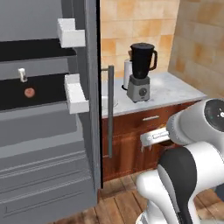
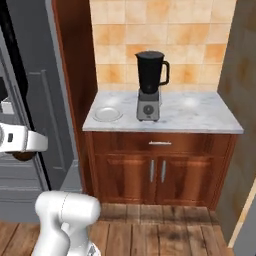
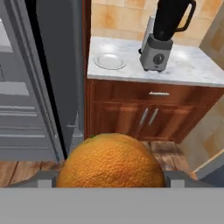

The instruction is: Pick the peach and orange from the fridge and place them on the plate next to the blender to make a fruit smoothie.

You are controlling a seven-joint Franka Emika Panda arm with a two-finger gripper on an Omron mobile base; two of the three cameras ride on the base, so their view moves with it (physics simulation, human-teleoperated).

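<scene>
The orange (image 3: 110,162) fills the bottom of the hand view, and my gripper (image 3: 110,176) is shut on it, with a grey fingertip showing on each side. The peach (image 1: 29,92) lies on a black shelf inside the open fridge (image 1: 43,144). On the marble counter, the white plate (image 3: 110,61) sits just left of the blender (image 3: 160,43), both ahead of and beyond the held orange. The right base view shows the plate (image 2: 108,114) and blender (image 2: 150,85) too, with my hand low at the left beside the fridge.
The open fridge door (image 1: 91,87) with its long bar handle (image 1: 110,111) stands between the shelves and the counter. A small cream bottle (image 1: 22,75) stands on the same shelf behind the peach. A white cylinder (image 1: 127,74) stands behind the blender. Wooden cabinets (image 2: 157,170) lie under the counter.
</scene>
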